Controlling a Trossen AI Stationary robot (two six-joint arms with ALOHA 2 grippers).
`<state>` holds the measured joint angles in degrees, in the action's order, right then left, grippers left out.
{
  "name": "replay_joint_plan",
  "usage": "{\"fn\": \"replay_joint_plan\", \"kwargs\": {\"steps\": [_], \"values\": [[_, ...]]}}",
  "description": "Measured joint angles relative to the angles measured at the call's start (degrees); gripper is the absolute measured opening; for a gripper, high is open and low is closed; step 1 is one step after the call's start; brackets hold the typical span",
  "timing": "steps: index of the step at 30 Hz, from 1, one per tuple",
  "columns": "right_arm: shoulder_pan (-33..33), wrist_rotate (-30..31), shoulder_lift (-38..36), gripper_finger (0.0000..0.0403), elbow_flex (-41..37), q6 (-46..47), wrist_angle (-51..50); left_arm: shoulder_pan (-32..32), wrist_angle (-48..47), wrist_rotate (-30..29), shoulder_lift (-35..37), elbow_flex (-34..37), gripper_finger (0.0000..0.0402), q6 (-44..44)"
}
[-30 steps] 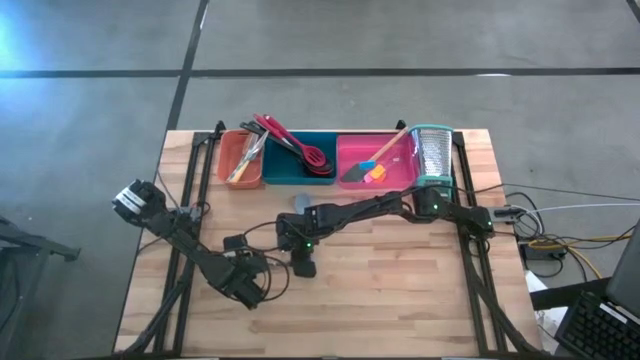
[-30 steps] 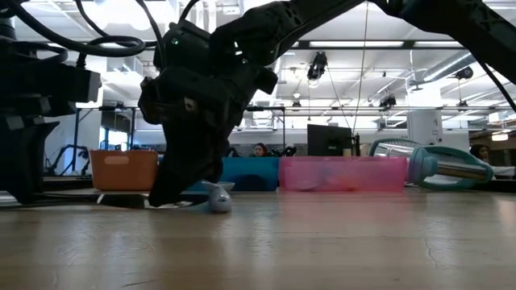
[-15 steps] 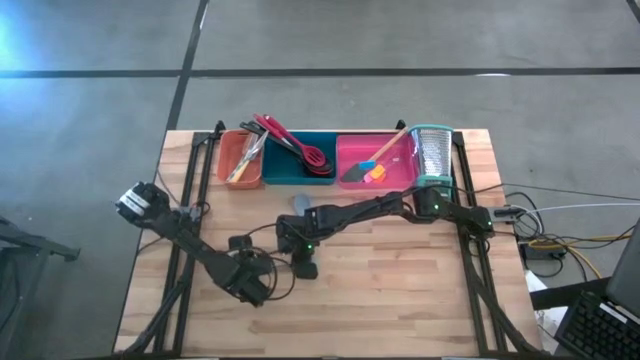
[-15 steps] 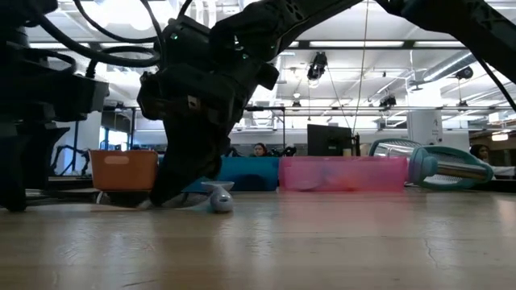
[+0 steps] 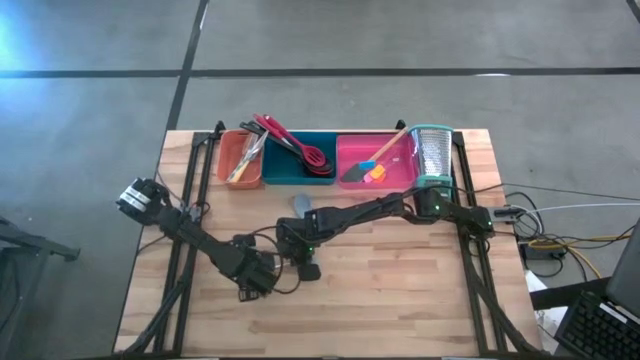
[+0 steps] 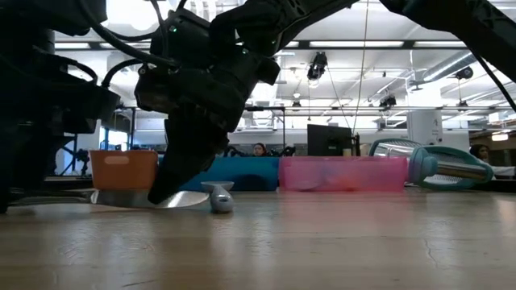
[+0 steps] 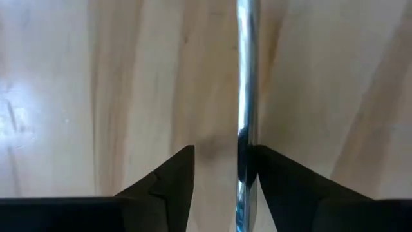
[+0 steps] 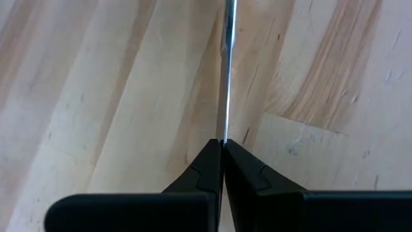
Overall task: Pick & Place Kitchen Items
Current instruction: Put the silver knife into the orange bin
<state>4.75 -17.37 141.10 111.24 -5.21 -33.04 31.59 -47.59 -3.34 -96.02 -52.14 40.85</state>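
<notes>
A thin shiny metal utensil (image 8: 226, 71) lies low over the wooden table, between my two grippers. In the low view its flat silver part (image 6: 153, 199) shows at table height. My right gripper (image 8: 223, 143), at mid-table (image 5: 303, 262), is shut on it. My left gripper (image 7: 222, 154), just left of the right one (image 5: 257, 277), points down and is open. The metal shaft (image 7: 244, 96) runs between its fingers, close beside one of them; whether it touches that finger does not show. My right gripper pinches the utensil's thin metal edge (image 8: 225, 129) between its two fingers. The fingers slant down from the table's right side and lie along the metal strip. The utensil reaches forward from the fingers, low and nearly level over the table; whether it rests there is unclear.
Orange (image 5: 238, 158), teal (image 5: 300, 168) and pink (image 5: 392, 160) trays holding utensils stand along the far edge, with a metal box grater (image 5: 432, 155) at their right. A small grey tool (image 5: 302, 203) lies on the table behind the grippers. Bare wood lies toward the near edge.
My left gripper has opened, risen and shifted a little toward the right gripper, turning as it went. My right gripper has stayed in place and rolled. The utensil has turned with it, and its flat silver face now shows in the low view.
</notes>
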Motion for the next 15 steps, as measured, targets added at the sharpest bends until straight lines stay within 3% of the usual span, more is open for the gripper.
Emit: {"fn": "replay_joint_plan", "kwargs": {"steps": [6, 11, 15], "values": [[0.0, 0.8, 0.0, 0.0007, 0.0, -0.6, -0.2, 0.0, 0.1, 1.8, 0.0, 0.0, 0.0135, -1.4], [0.1, 0.9, -0.1, 0.0008, 0.0, -0.5, -0.5, 0.0, 1.1, 2.6, 0.1, 0.0, 0.0028, -0.8], [0.1, 1.1, -0.1, 0.0008, 0.0, 0.8, -0.6, -0.1, 1.0, 2.9, 0.1, 0.0, 0.0025, -0.5]]}}
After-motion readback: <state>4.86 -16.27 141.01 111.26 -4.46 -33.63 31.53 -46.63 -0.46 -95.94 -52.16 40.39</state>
